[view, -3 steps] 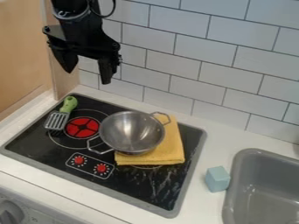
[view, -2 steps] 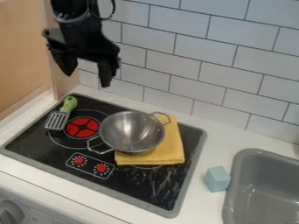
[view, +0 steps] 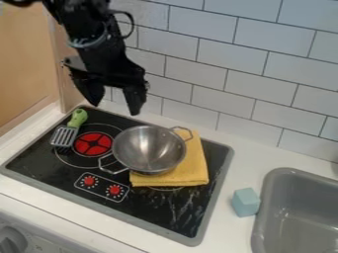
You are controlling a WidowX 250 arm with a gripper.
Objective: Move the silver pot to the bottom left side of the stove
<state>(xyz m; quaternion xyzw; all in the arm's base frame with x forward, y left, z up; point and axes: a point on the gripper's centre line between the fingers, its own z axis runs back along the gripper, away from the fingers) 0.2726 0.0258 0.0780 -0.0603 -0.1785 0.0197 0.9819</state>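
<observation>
The black gripper [view: 115, 109] hangs open above the back left part of the stove, up and to the left of the pot, with nothing between its fingers. The silver pot [view: 149, 150] stands upright near the middle of the stove, partly on a folded yellow cloth. One of its wire handles points to the back right, the other to the front left. The black stove top [view: 142, 210] has a grey rim, a red burner mark at the left and two red knob marks near its front edge.
A spatula with a green handle [view: 78, 117] lies on the stove's left part. The yellow cloth [view: 193, 168] extends right of the pot. On the counter, a light blue block [view: 245, 202] sits beside the grey sink [view: 297, 217]. A tiled wall [view: 264, 84] rises behind.
The gripper has come down and a little to the right, closer to the pot. Pot, cloth, spatula and block have stayed where they were.
</observation>
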